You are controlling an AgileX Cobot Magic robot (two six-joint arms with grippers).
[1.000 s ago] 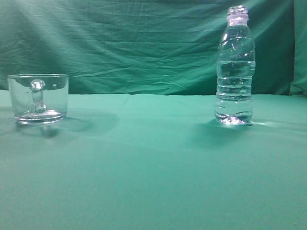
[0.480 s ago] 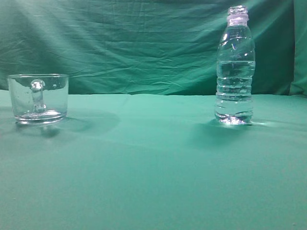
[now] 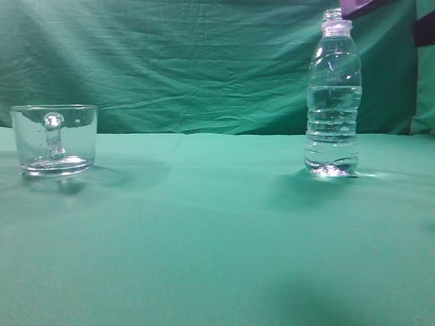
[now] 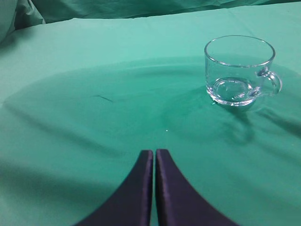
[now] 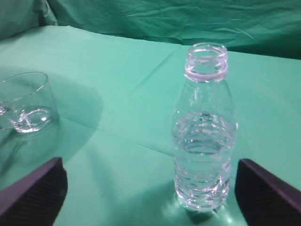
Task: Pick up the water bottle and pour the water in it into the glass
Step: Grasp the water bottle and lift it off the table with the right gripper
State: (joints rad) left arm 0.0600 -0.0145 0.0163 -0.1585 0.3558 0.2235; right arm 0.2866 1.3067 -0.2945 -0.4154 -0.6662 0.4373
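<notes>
The water bottle stands upright ahead of the right gripper's 2 widely spread jaws, touching neither. The glass sits ahead and right of the left gripper, whose jaws are pressed together.

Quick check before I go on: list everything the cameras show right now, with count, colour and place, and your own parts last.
Tall clear plastic water bottle: one, colourless, uncapped, upright on the right of the table.
Water: clear, fills roughly the bottle's lower half.
Short clear glass mug with handle: one, colourless, looks empty, upright at far left.
Green cloth: covers the table and backdrop.
Left gripper: dark, fingers together, above bare cloth short of the mug.
Right gripper: dark, wide open, fingers still short of the bottle, not touching.
</notes>
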